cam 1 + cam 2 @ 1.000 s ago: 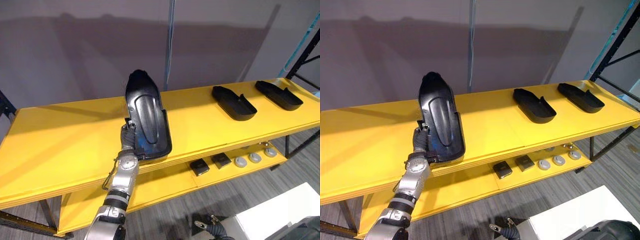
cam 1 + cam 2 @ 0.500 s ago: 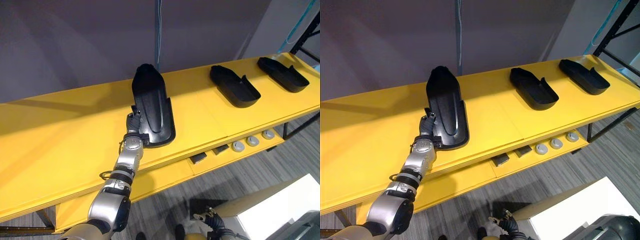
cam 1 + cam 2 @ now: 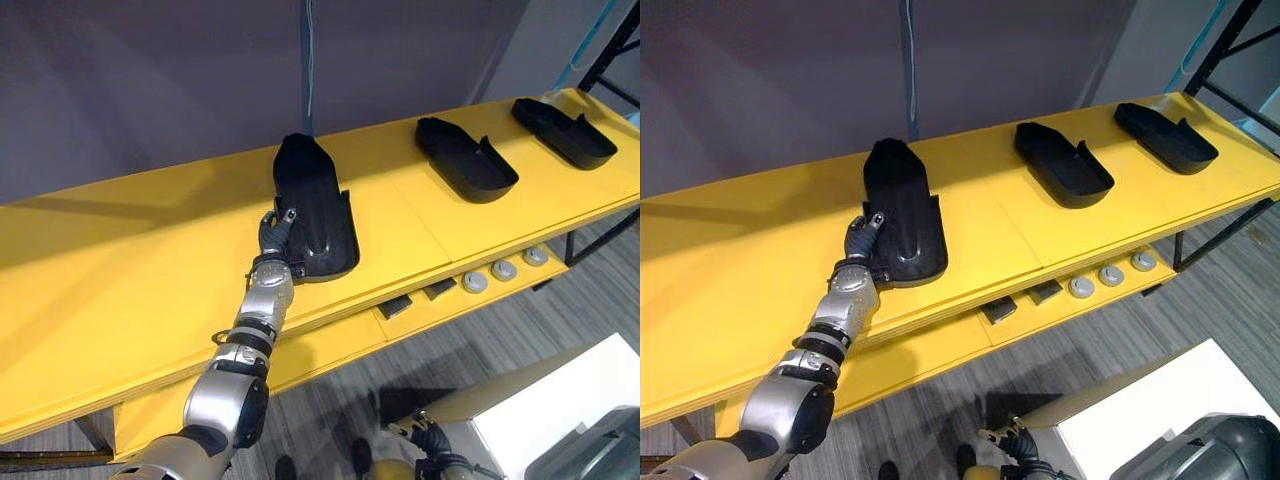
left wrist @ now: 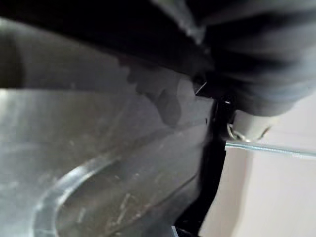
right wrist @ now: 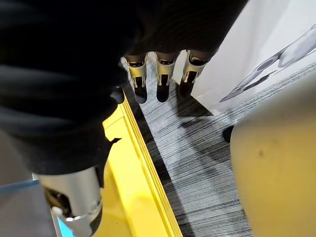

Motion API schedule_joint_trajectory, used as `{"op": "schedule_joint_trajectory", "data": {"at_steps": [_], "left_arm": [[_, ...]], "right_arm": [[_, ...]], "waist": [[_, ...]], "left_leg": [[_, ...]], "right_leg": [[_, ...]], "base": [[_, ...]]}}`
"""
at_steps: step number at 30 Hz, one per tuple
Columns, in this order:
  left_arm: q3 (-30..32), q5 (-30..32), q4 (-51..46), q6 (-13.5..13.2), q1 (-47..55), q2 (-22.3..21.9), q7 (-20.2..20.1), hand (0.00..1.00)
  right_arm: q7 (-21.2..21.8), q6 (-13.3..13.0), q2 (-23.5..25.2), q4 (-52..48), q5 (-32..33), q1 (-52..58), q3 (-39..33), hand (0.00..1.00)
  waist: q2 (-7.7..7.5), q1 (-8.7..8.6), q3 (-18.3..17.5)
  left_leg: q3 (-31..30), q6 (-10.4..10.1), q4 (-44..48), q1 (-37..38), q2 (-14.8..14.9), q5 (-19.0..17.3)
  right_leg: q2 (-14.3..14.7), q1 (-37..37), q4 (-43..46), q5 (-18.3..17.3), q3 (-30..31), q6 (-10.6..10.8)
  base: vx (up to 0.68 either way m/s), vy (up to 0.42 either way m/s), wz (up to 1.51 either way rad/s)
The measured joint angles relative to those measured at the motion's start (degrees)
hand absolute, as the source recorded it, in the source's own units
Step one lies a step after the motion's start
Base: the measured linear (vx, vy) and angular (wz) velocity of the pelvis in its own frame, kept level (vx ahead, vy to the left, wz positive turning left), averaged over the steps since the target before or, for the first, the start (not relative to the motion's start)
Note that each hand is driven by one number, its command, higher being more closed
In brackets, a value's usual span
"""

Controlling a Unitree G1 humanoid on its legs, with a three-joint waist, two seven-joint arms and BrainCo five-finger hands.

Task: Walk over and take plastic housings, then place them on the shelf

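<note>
Check the left hand (image 3: 272, 238): its fingers curl over the left rim of the black housing (image 3: 315, 205), which is held tilted above the yellow shelf (image 3: 120, 270). Two further housings (image 3: 465, 160) rest toward the shelf's right end. The right hand (image 5: 158, 79) hangs by the shelf's front edge, fingers relaxed, empty

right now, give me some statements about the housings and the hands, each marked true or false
1. Three black housings are at the yellow top shelf: left housing, middle housing, right housing. True.
2. The left hand grips the middle housing. False: it grips the left housing's left rim.
3. The right hand holds a housing. False: it hangs open and holds nothing.
4. Round grey parts sit on the lower shelf. True.
5. The left housing stands upright. False: it is held tilted above the top shelf.
</note>
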Motion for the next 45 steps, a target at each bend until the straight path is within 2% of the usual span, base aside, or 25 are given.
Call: {"op": "schedule_joint_trajectory", "data": {"at_steps": [11, 19, 23, 30, 38, 42, 43, 45], "left_arm": [[-0.43, -9.85, -0.13, -2.78, -0.53, -0.96, -0.05, 0.00], [-1.62, -12.86, -2.25, -3.41, -0.24, -1.07, 0.96, 0.00], [-1.59, -11.28, -6.69, -3.41, 1.68, -1.04, 2.14, 0.00], [-1.11, -9.19, -20.26, -4.20, 11.55, -0.19, 3.60, 0.00], [-1.01, -0.54, -31.22, -4.41, 19.80, 1.56, 3.58, 0.00], [-3.14, 3.62, -37.03, -4.47, 23.75, 3.02, 1.98, 0.00], [-4.93, 5.23, -38.73, -4.48, 24.76, 3.74, 1.21, 1.00], [-7.91, 8.31, -40.96, -4.56, 25.89, 4.42, -0.28, 1.00]], "right_arm": [[-0.02, 0.01, -0.51, 0.16, 0.02, -0.59, 0.01, 0.00], [-0.11, 0.08, -1.04, 0.45, 0.01, -1.32, 0.04, 0.00], [-0.15, 0.12, -1.05, 0.70, -0.01, -1.82, 0.08, 0.00], [-0.28, 0.16, -1.06, 1.14, -0.09, -1.86, 0.26, 0.00], [-0.28, 0.18, -1.06, 1.14, -0.46, -1.47, 1.59, 0.00], [-0.16, 0.17, -1.09, 1.13, -0.44, -1.23, 1.74, 0.00], [-0.02, 0.17, -1.11, 1.13, -0.44, -1.16, 1.74, 0.00], [0.13, 0.14, -1.12, 1.12, -0.40, -0.87, 1.72, 0.00]], "waist": [[0.39, -1.17, 0.28], [1.05, -1.23, 1.04], [1.15, -1.21, 1.41], [1.20, -1.03, 1.43], [1.22, 0.68, 1.41], [1.24, 0.94, 1.35], [1.24, 1.08, 1.32], [1.29, 1.62, 1.22]], "left_leg": [[-1.01, 0.00, 0.00, 0.06, -0.10, 0.01], [-1.42, 0.02, 0.00, 0.11, -0.18, 0.02], [-1.52, 0.03, 0.02, 0.19, -0.28, 0.02], [-2.12, 0.16, 0.02, 0.54, -0.30, 0.11], [-2.73, 0.66, 0.00, 1.04, -0.21, 0.46], [-2.73, 0.72, 0.00, 1.14, -0.24, 0.51], [-2.74, 0.72, 0.01, 1.19, -0.22, 0.52], [-2.73, 0.73, 0.01, 1.31, -0.22, 0.51]], "right_leg": [[-0.08, 0.60, -0.52, 0.07, -0.55, 0.03], [-0.09, 1.70, -2.14, 0.70, -1.24, 0.05], [-0.02, 1.98, -2.35, 0.76, -1.53, 0.02], [0.00, 2.61, -2.50, 0.94, -1.75, -0.20], [-0.09, 4.14, -4.25, 2.12, -2.00, -0.09], [-0.12, 4.30, -4.38, 2.23, -2.01, -0.04], [-0.10, 4.37, -4.42, 2.23, -2.03, -0.04], [-0.10, 4.54, -4.53, 2.23, -2.02, -0.04]], "base": [[0.00, 0.005, 0.02], [0.00, 0.009, 0.03], [0.00, 0.008, 0.02], [-0.01, 0.007, 0.02], [-0.03, 0.012, 0.03], [0.00, 0.000, 0.00], [0.00, 0.000, 0.00], [0.00, 0.000, 0.00]]}}
